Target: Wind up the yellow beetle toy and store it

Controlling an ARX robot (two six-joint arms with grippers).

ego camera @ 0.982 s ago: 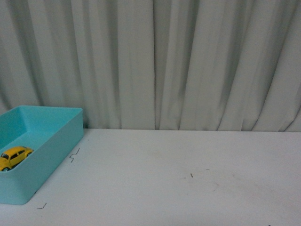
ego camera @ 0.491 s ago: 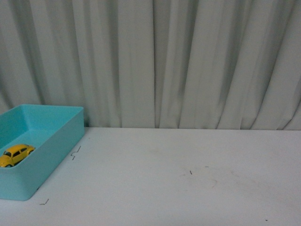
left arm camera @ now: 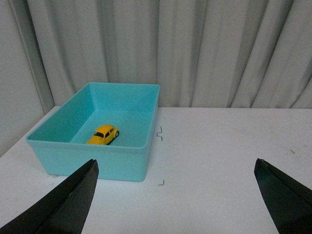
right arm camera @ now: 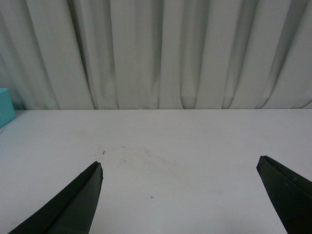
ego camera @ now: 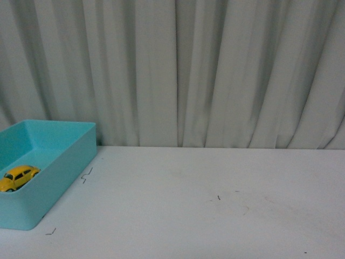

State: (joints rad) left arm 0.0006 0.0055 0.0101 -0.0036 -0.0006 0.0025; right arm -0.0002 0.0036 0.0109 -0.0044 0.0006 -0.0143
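The yellow beetle toy [ego camera: 18, 177] rests on its wheels on the floor of a turquoise box [ego camera: 64, 162] at the table's left. The left wrist view shows the same yellow beetle toy [left arm camera: 103, 135] inside the turquoise box [left arm camera: 92, 161], well beyond my left gripper [left arm camera: 175, 168], whose jaws stand wide apart and empty. My right gripper [right arm camera: 179, 165] is open too, hanging over bare white tabletop with nothing between its dark fingers [right arm camera: 73, 204]. Neither arm appears in the front view.
A white table [ego camera: 215, 216] with small black corner marks [ego camera: 84, 176] carries the box. A pleated grey curtain [ego camera: 215, 70] closes off the far edge. One corner of the box [right arm camera: 6, 106] shows in the right wrist view.
The front view has shifted slightly since a second ago, so the box and car sit a little higher in frame. Over the last half second nothing moved.
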